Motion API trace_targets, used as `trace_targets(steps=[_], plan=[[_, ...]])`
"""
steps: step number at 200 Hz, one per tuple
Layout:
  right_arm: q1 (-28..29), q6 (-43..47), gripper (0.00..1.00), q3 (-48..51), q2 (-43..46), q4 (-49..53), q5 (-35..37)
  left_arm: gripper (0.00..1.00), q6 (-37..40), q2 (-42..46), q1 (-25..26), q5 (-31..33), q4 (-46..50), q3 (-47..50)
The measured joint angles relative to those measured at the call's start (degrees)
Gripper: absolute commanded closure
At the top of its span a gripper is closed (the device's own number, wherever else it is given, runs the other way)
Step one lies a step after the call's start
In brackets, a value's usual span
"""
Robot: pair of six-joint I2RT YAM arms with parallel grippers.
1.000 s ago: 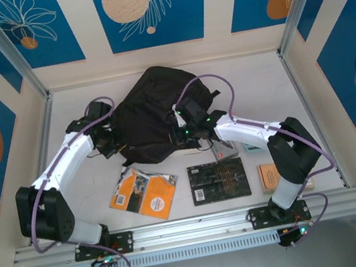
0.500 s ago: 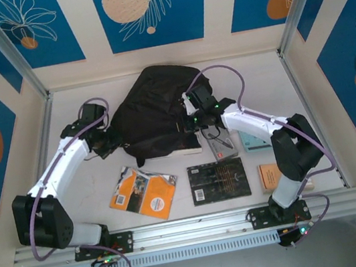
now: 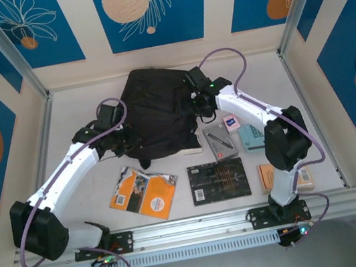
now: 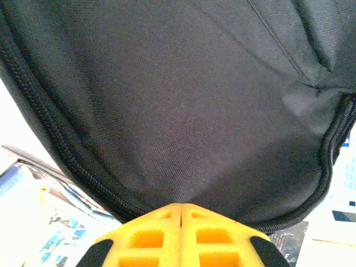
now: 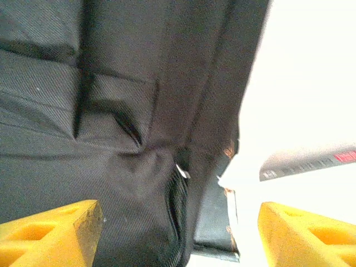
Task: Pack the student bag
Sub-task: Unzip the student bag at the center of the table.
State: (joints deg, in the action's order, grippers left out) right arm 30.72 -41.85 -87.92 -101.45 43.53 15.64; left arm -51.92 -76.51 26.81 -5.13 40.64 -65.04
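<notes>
Top view: the student bag (image 3: 158, 113) lies at the far middle of the table (image 3: 84, 182), roughly where it was a second ago. The left end effector (image 3: 124, 138) is at its left edge, the right end effector (image 3: 199, 103) at its right. Left wrist view: left end effector (image 4: 181, 207) pressed together, pinching the bag's (image 4: 178, 100) zip-edge fabric. Right wrist view: right end effector (image 5: 179, 214), clamped a moment ago, now spread wide, with the bag (image 5: 111, 111) just ahead and loose between the jaws. Likely the right arm has let go to regrip the bag.
</notes>
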Motion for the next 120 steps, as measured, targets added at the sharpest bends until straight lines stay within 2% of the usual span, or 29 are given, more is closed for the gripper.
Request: trace_targets(steps=[30, 61, 78, 97, 120], plan=[[0.87, -8.81, 0.25, 5.27, 9.16, 1.9, 0.2, 1.0, -3.41, 0.28, 2.27, 0.37, -0.57, -0.07], [2.64, -21.31, 0.34, 11.67, 16.92, 0.98, -2.75, 1.0, -6.43, 0.35, 5.68, 0.87, -0.85, -0.07], [4.57, -27.8, 0.34, 14.78, 17.57, -1.03, -5.29, 1.0, -7.23, 0.35, 7.56, 1.14, -0.83, -0.09], [6.56, -33.48, 0.28, 17.46, 16.17, -4.09, -8.72, 1.0, -8.0, 0.35, 8.7, 1.33, -0.87, -0.15], [8.66, -36.41, 0.24, 16.35, 12.04, -5.68, -10.34, 1.0, -8.24, 0.39, 9.11, 1.49, -0.87, -0.15]])
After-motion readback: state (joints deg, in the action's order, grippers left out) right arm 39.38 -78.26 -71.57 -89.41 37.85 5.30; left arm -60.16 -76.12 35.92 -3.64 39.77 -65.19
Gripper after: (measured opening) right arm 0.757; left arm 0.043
